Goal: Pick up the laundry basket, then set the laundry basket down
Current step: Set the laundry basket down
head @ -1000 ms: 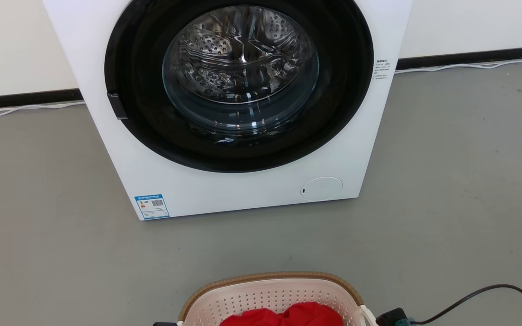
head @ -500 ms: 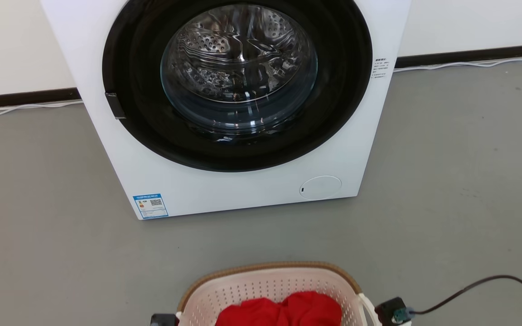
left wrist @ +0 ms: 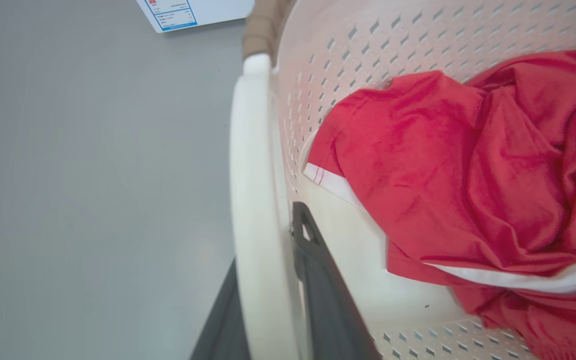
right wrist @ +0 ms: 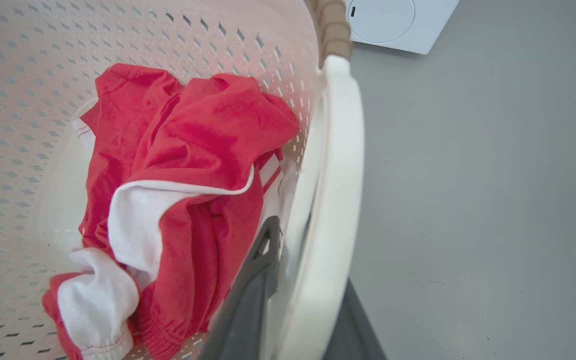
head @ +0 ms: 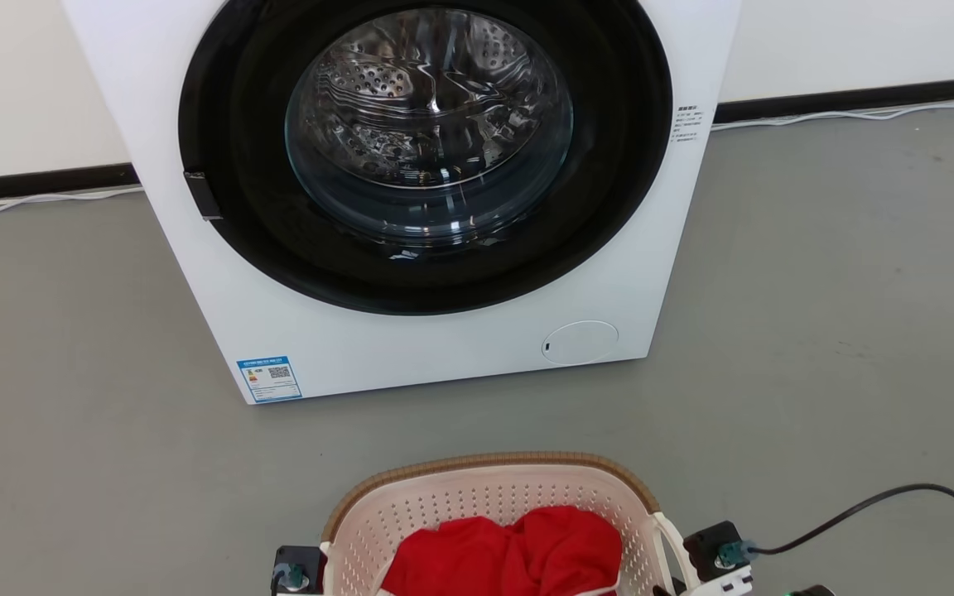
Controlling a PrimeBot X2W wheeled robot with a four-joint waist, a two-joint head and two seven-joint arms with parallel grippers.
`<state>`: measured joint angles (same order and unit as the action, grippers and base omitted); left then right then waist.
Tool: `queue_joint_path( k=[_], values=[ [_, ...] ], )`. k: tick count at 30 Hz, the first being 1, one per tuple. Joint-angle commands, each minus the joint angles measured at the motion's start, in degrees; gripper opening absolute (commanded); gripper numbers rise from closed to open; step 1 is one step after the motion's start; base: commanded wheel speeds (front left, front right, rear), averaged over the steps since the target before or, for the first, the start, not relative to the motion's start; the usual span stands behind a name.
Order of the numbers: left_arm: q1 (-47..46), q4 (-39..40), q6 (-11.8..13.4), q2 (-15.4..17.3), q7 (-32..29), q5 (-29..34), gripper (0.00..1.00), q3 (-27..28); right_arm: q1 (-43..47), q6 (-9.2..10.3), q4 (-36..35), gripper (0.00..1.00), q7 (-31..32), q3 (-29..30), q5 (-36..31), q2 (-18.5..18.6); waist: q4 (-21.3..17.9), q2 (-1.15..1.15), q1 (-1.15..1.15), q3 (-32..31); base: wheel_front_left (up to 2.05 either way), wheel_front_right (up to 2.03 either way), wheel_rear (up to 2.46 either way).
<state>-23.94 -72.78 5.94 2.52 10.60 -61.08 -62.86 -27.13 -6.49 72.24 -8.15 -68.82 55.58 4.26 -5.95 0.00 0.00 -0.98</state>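
The laundry basket [head: 489, 465] is cream-white and perforated with a brown rim. It sits at the bottom middle of the head view, in front of the washer, with red and white clothes [head: 510, 555] inside. My left gripper [left wrist: 268, 235] is shut on the basket's left loop handle [left wrist: 250, 175], one finger inside the wall and one outside. My right gripper [right wrist: 313, 255] is shut the same way on the right loop handle [right wrist: 340, 150]. The basket's bottom is hidden, so I cannot tell whether it touches the floor.
A white front-loading washer [head: 411, 356] with its round dark door shut stands on the grey floor [head: 816, 331] just beyond the basket. A black cable [head: 883, 501] runs from my right wrist across the floor. White cords lie along the wall's dark skirting.
The basket and both wrists now show higher in the head view, with more of the red clothes visible. The washer has shifted slightly left, so the camera has moved a little too.
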Motion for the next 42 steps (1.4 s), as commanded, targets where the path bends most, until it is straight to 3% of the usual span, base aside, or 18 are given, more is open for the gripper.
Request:
queue_joint_path(
  k=[1,27,34,42],
  values=[
    [-3.17,0.25,-0.58,0.36,0.32,0.11,0.0,0.34,-1.65,-1.0,-1.05,0.0,-1.14,-0.84,-0.11,-1.38,-0.1,0.0,0.0,0.02,0.0,0.0,0.0],
    [-4.32,-0.18,-0.37,0.36,0.24,-1.34,0.0,-1.34,-3.27,-1.0,-0.71,0.0,-1.59,-2.63,1.86,-1.38,-0.27,0.0,0.0,2.39,0.0,0.0,0.0],
    [-7.86,-0.39,0.14,0.36,0.4,-1.17,0.0,-1.63,-5.87,-1.0,-1.25,0.0,-2.15,-3.04,1.78,-0.85,-0.37,0.0,0.0,8.03,0.0,0.0,0.0],
    [-15.96,-0.69,1.56,0.36,1.1,-0.52,0.0,-1.41,-12.26,-1.0,-2.68,0.0,-3.6,-3.39,1.4,0.44,-0.1,0.0,0.0,19.31,0.0,0.0,0.0]
  ],
)
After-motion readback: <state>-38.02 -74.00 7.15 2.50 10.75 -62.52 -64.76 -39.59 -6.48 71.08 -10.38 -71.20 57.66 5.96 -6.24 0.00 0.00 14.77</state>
